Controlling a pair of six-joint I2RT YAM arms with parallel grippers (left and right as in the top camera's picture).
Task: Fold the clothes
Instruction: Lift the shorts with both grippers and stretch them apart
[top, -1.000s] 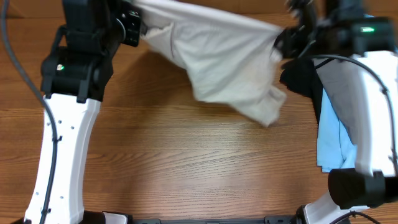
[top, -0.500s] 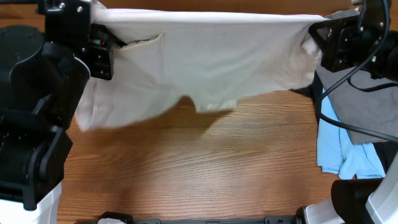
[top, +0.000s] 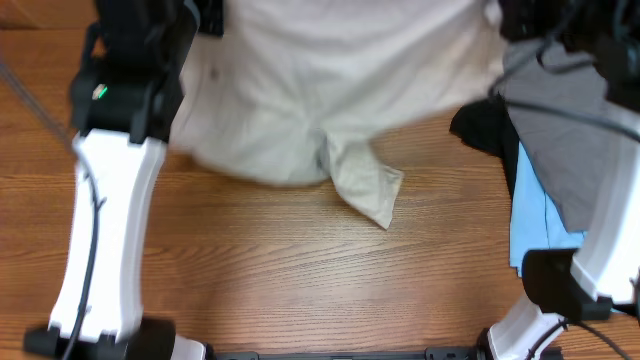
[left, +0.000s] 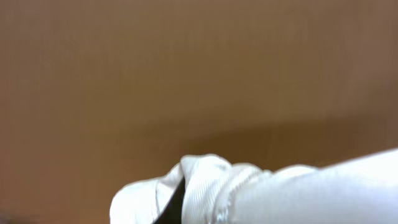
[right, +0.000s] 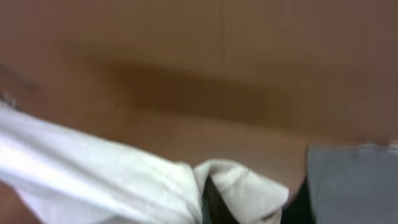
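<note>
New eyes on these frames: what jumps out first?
The pale beige shorts dominate the overhead view's top centre, hanging spread, with one flap trailing toward the wooden table. The left gripper and right gripper are each shut on a bunched edge. At the right edge lies a heap: grey garment, light-blue garment, black garment.

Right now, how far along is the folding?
Done: no fold visible; the beige shorts hang spread open, one corner drooping toward the table. In hand: left pincer and right pincer each clamp a bunched edge of them. Left: lay them flat, fold, then the grey garment, light-blue garment and black garment heaped on the right.
</note>
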